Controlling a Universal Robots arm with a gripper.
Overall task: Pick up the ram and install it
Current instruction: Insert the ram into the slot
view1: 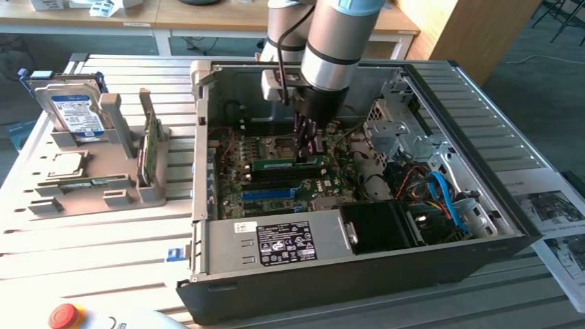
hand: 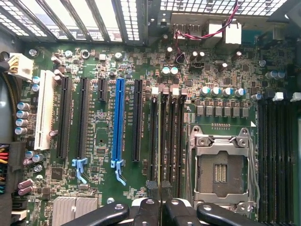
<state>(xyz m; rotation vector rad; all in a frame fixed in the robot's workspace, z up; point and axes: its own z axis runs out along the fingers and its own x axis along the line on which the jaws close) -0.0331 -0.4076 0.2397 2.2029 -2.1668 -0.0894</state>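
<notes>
Inside the open computer case [view1: 366, 267], exterior view: arm reaches down over the motherboard, fingers [view1: 314, 140] low at the memory slots. Green ram stick [view1: 279, 163] stands on edge along those slots, directly under the fingertips, running toward the exterior view's left. On the same table just left of the case, the parts holder [view1: 137, 192] carries a second ram stick [view1: 149, 144] upright, a hard drive [view1: 75, 113] and a square processor chip [view1: 59, 164], all untouched. Wrist view: fingers [hand: 146, 213] drawn nearly together, a thin dark edge pinched between them; this reads as the ram stick [hand: 162, 155] seen edge-on, lined up with one of the black memory slots beside the empty processor socket [hand: 221, 169]. Blue expansion slot [hand: 118, 122] and its neighbours are empty. Judgement on progress: pick-up done, stick carried into the case and aligned with its slot, grip not released. Cannot tell whether the stick is pushed fully home or the slot's end clips have latched, so seating counts as unconfirmed; letting go is not yet done.
</notes>
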